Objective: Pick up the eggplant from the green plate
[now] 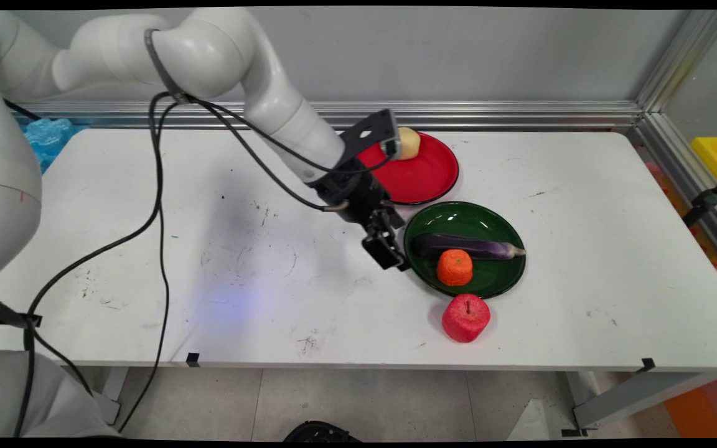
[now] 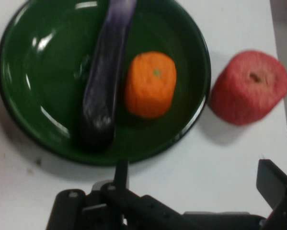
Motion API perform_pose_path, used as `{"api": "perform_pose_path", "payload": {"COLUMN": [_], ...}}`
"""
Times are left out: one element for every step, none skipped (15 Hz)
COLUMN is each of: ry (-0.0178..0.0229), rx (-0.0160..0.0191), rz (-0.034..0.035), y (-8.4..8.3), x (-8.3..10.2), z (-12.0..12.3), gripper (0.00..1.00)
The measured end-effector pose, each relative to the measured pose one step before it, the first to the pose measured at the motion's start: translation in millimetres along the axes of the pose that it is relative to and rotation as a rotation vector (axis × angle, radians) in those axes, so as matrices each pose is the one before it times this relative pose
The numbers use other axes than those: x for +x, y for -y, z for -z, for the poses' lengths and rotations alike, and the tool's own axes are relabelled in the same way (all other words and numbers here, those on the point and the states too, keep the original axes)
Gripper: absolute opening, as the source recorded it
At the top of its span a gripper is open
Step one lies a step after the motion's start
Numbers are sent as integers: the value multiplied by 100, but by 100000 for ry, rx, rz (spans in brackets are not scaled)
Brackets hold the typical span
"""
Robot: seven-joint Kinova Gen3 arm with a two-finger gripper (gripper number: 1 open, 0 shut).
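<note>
On the white table [image 1: 209,249] sit two plates: a green plate [image 1: 501,283] holding one eggplant [image 1: 483,247] and one orange [image 1: 455,267], and a red plate [image 1: 424,174] with one potato [image 1: 408,143]. One apple [image 1: 465,317] lies just beside the green plate. The gripper [image 1: 391,255], fingers spread wide and empty, hovers at that plate's left rim.

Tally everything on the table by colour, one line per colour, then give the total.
Red: 2, the red plate and the apple
Green: 1, the green plate
Purple: 1, the eggplant
Orange: 1, the orange
Pale yellow: 1, the yellowish fruit on the red plate
Total: 6
</note>
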Motion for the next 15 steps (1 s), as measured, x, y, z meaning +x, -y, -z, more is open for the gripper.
{"api": "perform_pose_path", "payload": {"ry": [-965, -724, -860, -746, -817, -482, -283, -345, -185, -226, -121, -83, -14, 145, 177], "rx": [272, 232, 316, 286, 352, 291, 218, 490, 315, 665, 409, 715, 687, 564, 371], "rz": [-275, -226, -289, -316, -409, -392, -274, -571, -458, -743, -523, -938, -1239, -1566, -2002], "y": [2, 6, 33, 38, 61, 58, 38, 123, 88, 217, 143, 293, 352, 366, 372], "x": [388, 283, 317, 262, 262, 119, 60, 57, 32, 7, -5, -30, -43, -63, -32], "z": [-386, -304, -366, -363, -452, -344, -234, -372, -256, -369, -236, -354, -396, -390, -371], "gripper": [100, 100, 100, 100, 100, 100, 100, 100, 100, 100, 100, 100, 100, 100, 100]}}
